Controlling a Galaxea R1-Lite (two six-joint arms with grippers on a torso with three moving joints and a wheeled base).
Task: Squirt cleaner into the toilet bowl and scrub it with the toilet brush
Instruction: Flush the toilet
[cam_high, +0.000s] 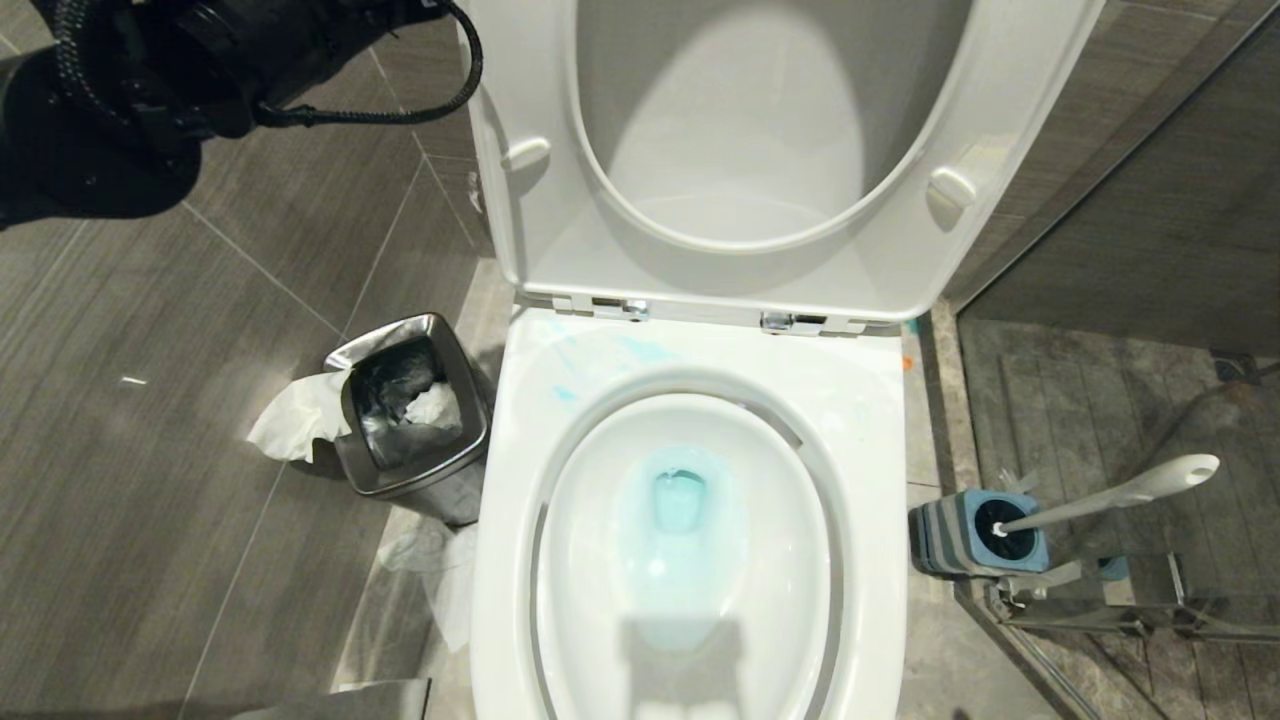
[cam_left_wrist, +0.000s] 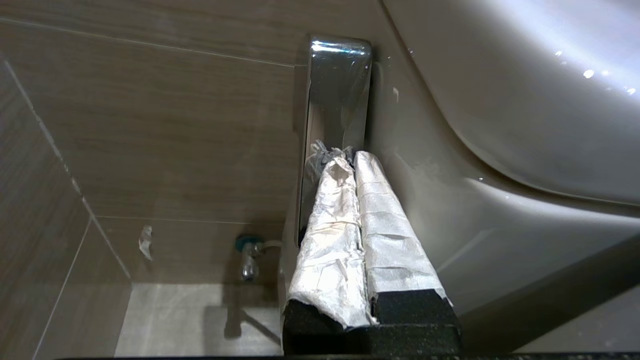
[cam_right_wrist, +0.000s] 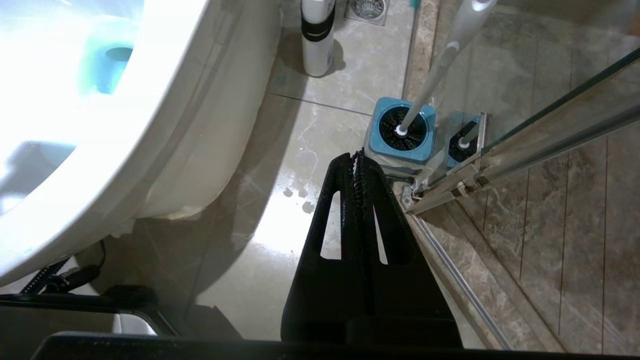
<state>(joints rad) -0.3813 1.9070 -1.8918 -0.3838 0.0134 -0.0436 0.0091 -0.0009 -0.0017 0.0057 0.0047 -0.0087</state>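
Toilet bowl (cam_high: 690, 560) holds teal cleaner (cam_high: 680, 500) tinting its water. Toilet brush (cam_high: 1110, 497) stands in its blue holder (cam_high: 975, 535) on the floor by the glass door. Left tool (cam_left_wrist: 350, 157), fingers together, touches the chrome flush lever (cam_left_wrist: 337, 90); right tool (cam_right_wrist: 357, 160) hangs pressed together, empty.

Both my grippers shut, arms apart.
My left gripper (cam_left_wrist: 345, 160) (taped fingers pressed together) reached up high on my left; my right gripper (cam_right_wrist: 356, 160) hung low, pointing floorward.

One toilet bowl (cam_high: 690, 560), one toilet brush (cam_high: 1110, 497), one bin (cam_high: 410, 405), one bottle (cam_right_wrist: 317, 35)
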